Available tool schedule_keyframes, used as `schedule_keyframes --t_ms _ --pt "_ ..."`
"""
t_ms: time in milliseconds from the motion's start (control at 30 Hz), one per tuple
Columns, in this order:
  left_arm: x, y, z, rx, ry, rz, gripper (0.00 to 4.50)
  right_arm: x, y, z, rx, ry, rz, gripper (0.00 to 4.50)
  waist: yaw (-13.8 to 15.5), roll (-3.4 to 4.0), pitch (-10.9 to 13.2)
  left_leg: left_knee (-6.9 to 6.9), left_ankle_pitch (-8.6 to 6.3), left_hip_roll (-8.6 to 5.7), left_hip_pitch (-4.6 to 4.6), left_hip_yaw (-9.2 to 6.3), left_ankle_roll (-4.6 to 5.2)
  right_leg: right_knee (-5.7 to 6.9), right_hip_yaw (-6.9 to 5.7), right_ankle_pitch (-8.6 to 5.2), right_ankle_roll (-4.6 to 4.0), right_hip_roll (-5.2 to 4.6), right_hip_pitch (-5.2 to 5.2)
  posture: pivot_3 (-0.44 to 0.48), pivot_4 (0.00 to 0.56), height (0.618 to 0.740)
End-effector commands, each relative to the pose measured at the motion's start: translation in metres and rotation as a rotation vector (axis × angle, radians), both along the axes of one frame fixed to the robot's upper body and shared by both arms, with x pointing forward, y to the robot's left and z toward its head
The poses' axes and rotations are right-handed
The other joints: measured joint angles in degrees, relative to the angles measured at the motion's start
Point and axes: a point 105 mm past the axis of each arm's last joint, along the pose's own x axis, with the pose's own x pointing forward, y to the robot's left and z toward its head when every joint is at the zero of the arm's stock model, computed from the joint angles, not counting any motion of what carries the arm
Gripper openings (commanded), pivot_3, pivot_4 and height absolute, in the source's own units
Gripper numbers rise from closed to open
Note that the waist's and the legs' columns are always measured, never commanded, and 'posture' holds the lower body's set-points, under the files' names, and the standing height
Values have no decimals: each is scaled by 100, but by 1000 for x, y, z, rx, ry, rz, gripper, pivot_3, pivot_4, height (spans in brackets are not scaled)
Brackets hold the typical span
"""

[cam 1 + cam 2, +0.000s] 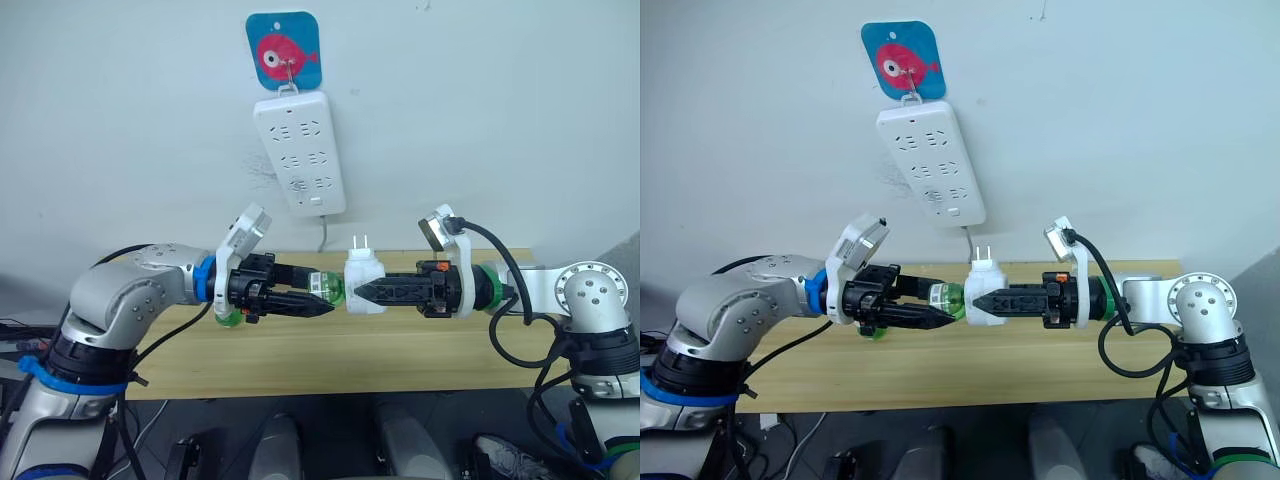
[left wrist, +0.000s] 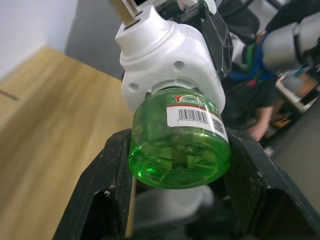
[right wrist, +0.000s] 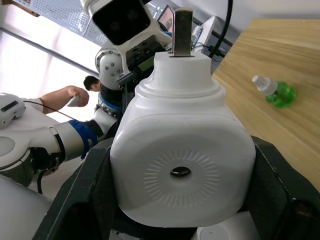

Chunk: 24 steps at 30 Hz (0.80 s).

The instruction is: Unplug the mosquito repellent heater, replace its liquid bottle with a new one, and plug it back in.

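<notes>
Two grippers meet above the wooden table point(image 1: 300, 360): right gripper point(image 1: 362, 292) clamps the mosquito repellent heater point(image 1: 364, 285), prongs upward; left gripper point(image 1: 322, 300) grasps its green liquid bottle point(image 2: 180, 145). A spare green bottle point(image 3: 275, 92) lies on the table. Power strip point(image 1: 300, 152) hangs on the wall behind, unobstructed.

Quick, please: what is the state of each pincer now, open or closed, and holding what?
Left pincer: closed on the green liquid bottle, at the heater's end.
Right pincer: closed on the white mosquito repellent heater.
</notes>
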Motion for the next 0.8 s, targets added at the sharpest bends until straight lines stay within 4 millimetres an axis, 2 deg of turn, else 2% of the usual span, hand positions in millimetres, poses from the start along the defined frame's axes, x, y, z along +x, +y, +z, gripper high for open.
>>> schedule_keyframes --t_ms 33,333,400,567,700,800 --pt "10 16 7 13 -22 102 2216 -2 -4 5 -4 -26 1 2998 3 1 1 -1 0 1 0 0 0 -1 0 0 0 0 0 -72 206 740" --pt "11 11 1 10 -78 105 2216 -2 -5 5 -3 -26 0 2998 17 1 1 0 1 1 0 3 -1 -1 3 0 -1 -1 0 -75 209 740" --pt "9 11 0 18 -74 86 2969 -2 -5 5 -2 -26 -2 2998 17 1 1 0 1 0 0 3 -1 -1 4 0 -1 -1 0 -74 210 740" --pt "7 12 -2 39 -116 67 4481 -2 -5 5 -1 -24 -5 2998 17 1 1 -1 0 1 1 4 -1 -2 4 0 -1 -1 -1 -73 210 740" --pt "2 16 -12 94 -169 45 4500 -2 -4 5 -1 -24 -5 2998 10 1 1 -2 0 1 0 6 -1 -4 6 0 -1 -1 -1 -73 211 740" --pt "10 17 -19 125 -343 80 4500 -2 -5 5 -2 -24 -7 2998 19 1 1 -6 0 1 4 7 -1 -4 8 0 -1 -1 -1 -75 212 740"
